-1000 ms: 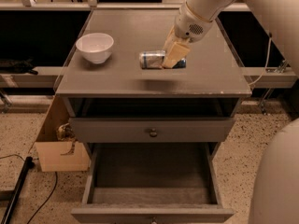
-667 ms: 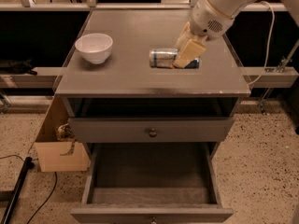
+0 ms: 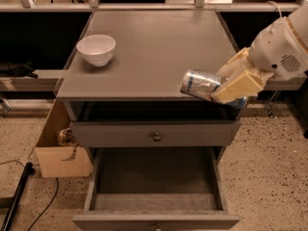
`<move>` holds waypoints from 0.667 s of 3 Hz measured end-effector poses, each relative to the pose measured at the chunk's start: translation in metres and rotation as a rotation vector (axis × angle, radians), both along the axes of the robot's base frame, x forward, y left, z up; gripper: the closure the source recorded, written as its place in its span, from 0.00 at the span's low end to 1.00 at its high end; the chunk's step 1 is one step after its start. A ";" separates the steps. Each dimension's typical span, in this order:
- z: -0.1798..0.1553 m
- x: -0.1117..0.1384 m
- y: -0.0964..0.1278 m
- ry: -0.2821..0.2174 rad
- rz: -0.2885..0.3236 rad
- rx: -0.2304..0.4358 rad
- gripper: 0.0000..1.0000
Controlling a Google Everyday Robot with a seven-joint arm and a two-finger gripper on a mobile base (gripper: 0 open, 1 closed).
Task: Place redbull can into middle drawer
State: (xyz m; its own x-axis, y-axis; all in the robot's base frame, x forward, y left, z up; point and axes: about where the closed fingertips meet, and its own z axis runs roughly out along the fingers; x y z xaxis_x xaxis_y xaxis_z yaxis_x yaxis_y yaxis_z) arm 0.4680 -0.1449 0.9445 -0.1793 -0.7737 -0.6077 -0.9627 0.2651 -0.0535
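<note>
**Can carried to the bench's front right edge, above the open drawer**

The grey bench [image 3: 154, 42] is seen from the front and above. Most of its top is bare, and open surface runs from the back edge to the front lip. Below it, the middle drawer [image 3: 154, 179] is pulled fully out. Its deep box is shown with a bare grey floor and both side walls clear, so the opening is unobstructed from above. Between bench top and open drawer a closed drawer front [image 3: 120, 134] with a round knob is set, with a dark gap above it.

The white arm [image 3: 281, 52] enters from the right edge of the view. A cardboard box [image 3: 62, 160] stands on the speckled floor against the cabinet's left side. A white bowl [image 3: 96, 49] sits near the bench's left edge, well apart from the arm.

The claw [image 3: 226, 81] is clenched on the redbull can [image 3: 198, 84], which is held on its side, slightly tilted, over the bench's front right edge. Whether the can touches the lip cannot be told; it appears lifted.

Compared with 0.7 s ago, the can has been carried from the middle of the bench, beside the bowl's right, forward and rightward to the front edge. The bowl and both drawers are unchanged.
</note>
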 end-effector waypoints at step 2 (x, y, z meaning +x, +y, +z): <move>-0.011 -0.057 -0.018 0.069 -0.060 0.012 1.00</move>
State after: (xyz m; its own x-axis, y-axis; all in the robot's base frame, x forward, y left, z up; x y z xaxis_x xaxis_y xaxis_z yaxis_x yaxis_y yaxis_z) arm 0.4110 -0.1632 0.9336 -0.2671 -0.7533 -0.6010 -0.9464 0.3227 0.0161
